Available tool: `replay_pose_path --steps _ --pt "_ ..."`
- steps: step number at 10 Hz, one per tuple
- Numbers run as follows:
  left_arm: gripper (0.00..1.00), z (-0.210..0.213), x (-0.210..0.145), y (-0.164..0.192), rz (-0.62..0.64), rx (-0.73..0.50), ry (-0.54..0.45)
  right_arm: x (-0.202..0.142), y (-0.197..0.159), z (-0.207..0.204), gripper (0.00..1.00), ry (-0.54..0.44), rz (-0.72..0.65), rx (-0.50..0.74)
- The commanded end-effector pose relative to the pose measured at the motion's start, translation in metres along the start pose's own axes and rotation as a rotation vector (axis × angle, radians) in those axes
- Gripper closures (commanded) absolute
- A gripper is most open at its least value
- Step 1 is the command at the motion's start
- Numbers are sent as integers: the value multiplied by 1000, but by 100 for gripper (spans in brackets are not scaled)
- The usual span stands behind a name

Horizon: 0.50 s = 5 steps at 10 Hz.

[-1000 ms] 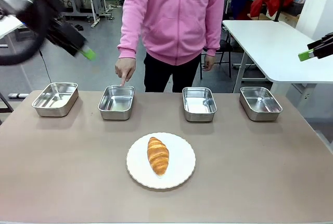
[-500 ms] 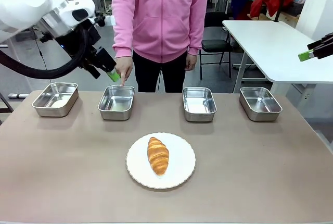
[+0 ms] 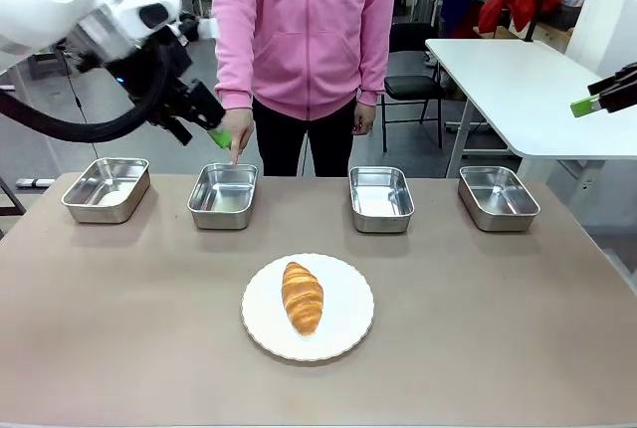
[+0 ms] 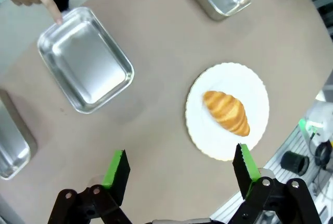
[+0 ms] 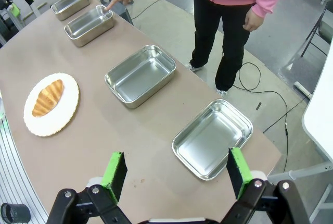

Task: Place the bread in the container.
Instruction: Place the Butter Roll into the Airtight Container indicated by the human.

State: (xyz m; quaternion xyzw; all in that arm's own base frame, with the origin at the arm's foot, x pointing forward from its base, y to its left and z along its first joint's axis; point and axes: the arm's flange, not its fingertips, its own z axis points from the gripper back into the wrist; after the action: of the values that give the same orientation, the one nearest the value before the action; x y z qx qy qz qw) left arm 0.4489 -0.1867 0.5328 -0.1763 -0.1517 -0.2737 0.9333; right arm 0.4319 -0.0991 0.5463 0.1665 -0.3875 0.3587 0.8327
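**Bread (image 3: 303, 297) lying untouched on the plate (image 3: 348, 321) while my left tool (image 3: 218, 136) is swinging in**

My left tool is gaping wide and holding nothing, hanging high above the far side of the table (image 3: 478, 328). Through its wrist camera I am looking down on the bread, which is resting in the middle of the white plate near my side. Over the last second this arm has been sweeping in from the far left. It is now hovering well away from the person's hand (image 3: 237, 132), which is pointing a finger down at the container (image 3: 221, 217), second from my left in the far row. I am taking that one as the target. My right tool (image 5: 174, 174) is also standing wide and empty, parked high off to the right, well apart from everything. The bread has not shifted, so nothing of the task is done yet. I am judging that the descent to the plate and the grasp are what is coming next.
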Motion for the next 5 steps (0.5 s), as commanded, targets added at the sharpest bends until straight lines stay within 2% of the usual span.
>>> replay_pose_path --steps 1,3,5 --pt "0 -24 38 -39 149 76 60 1 -1 -1 0 -24 1 5" --pt "0 -60 65 -86 385 60 217 1 -1 -1 0 -24 1 5" --pt "0 -87 81 -106 473 97 286 1 -1 -1 0 -24 1 5"
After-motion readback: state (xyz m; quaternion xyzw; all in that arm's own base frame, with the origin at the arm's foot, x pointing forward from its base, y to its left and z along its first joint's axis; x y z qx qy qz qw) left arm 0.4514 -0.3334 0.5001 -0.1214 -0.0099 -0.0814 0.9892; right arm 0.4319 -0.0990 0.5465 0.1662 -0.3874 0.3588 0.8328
